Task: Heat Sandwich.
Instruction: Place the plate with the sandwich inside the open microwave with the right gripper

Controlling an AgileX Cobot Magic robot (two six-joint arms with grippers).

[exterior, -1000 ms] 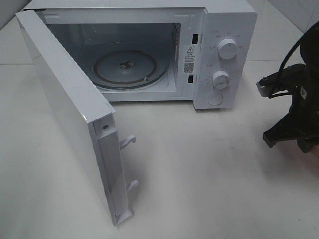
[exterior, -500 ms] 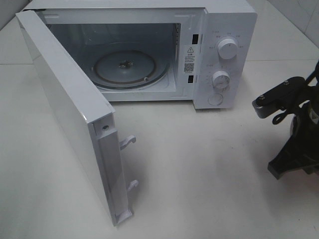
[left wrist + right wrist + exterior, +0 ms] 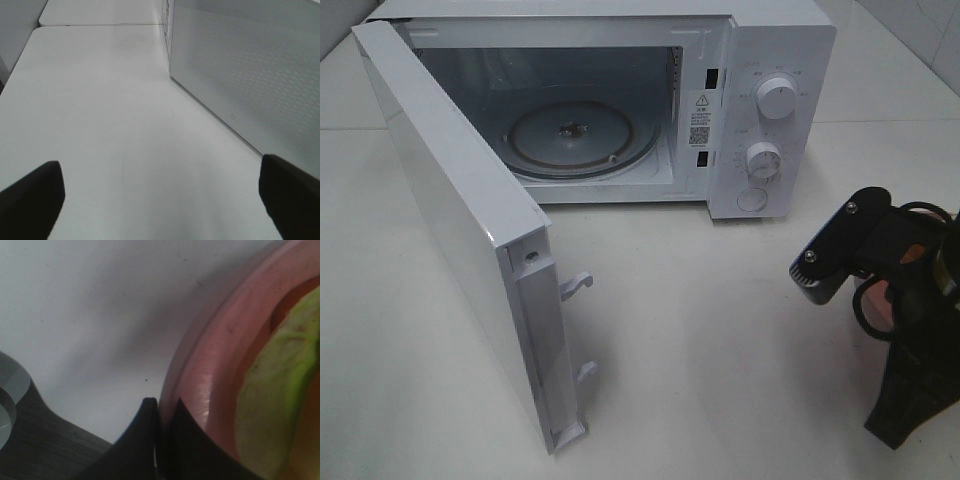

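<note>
Down and inward has come the right arm (image 3: pixel 905 390): a second ago it sat at the 3 o'clock edge of the high view, and now it fills the 4 o'clock corner, closer to the middle of the desk (image 3: pixel 720 330). Nothing else but the pink plate has shifted.

A sliver of the pink plate (image 3: pixel 876 305) shows beneath the arm. In the wrist view the right gripper (image 3: pixel 160 407) has its jaws pressed together, one finger outside the plate's rim and the other lying over it, with the rim's edge running into the seam between them. The sandwich (image 3: pixel 270 390) lies on that plate; only its green-yellow filling is in view there, and in the high view the arm hides it. A broad soft shadow falls on the desk beside the plate.

At 12 o'clock stands the white microwave (image 3: pixel 780 40), its door (image 3: pixel 450 220) swung wide toward 8 o'clock. Its glass turntable (image 3: pixel 580 135) is bare. Two knobs (image 3: pixel 777 98) sit on the panel at 1 o'clock.

The left gripper (image 3: pixel 160 200) is spread wide with nothing between its fingers. It hangs over bare desk just beside the door's perforated outer face, and is out of the high view.
</note>
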